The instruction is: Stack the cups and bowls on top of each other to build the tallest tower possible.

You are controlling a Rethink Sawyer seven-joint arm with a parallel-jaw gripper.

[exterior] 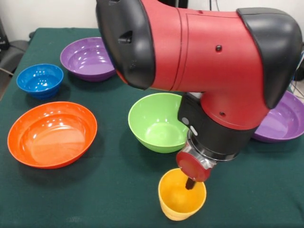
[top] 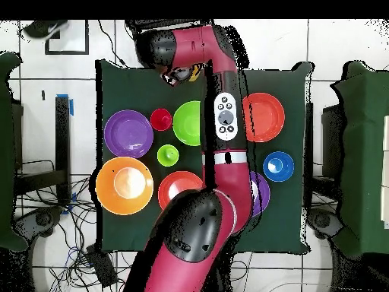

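Nearest us, the yellow cup [exterior: 182, 194] stands upright on the bench [exterior: 109, 190], our pincer [exterior: 189, 184] dipping inside it (fingers hidden, so we cannot tell its width). We judge 1 pickup underway; lifting needs a firm grip.

I count seven bowls [top: 128, 133] on the table: two purple, two red-orange, one large orange, one green, one blue. I count three cups [exterior: 182, 194]: yellow, red, light green.
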